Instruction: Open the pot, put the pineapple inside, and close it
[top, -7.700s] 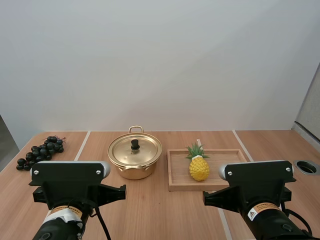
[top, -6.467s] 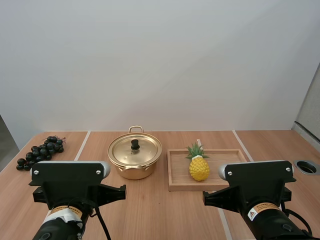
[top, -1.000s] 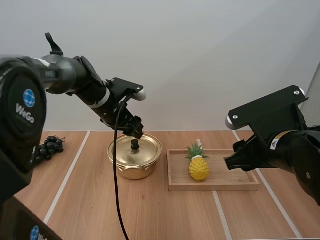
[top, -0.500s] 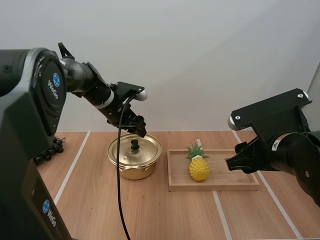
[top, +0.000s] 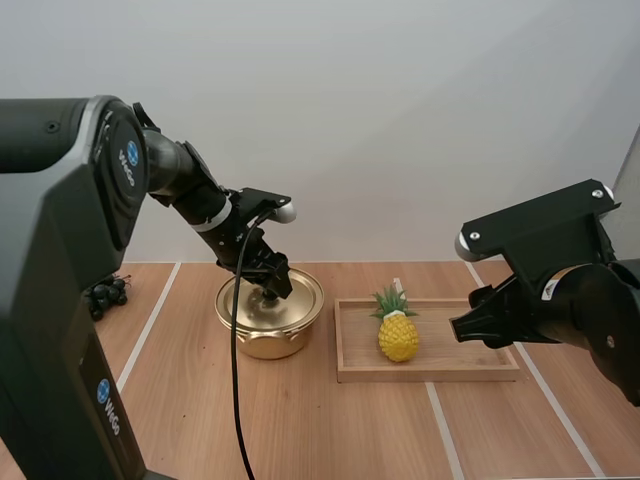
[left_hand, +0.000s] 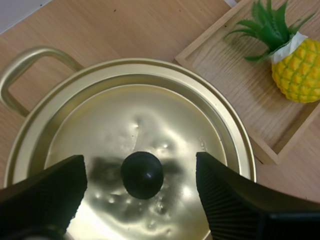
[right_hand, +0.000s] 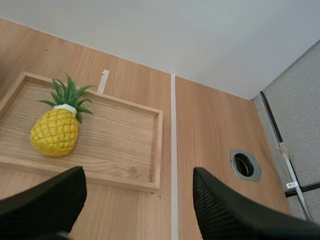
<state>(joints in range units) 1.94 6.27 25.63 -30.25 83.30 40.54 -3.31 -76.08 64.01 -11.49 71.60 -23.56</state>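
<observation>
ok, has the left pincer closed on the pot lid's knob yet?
No. The left pincer is open, its fingers standing clear on either side of the knob on the lid.

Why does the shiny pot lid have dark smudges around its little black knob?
Left wrist view: the lid mirrors the open left end effector over it, so dark reflections flank the knob. High view: soft, even light on the pineapple.
</observation>
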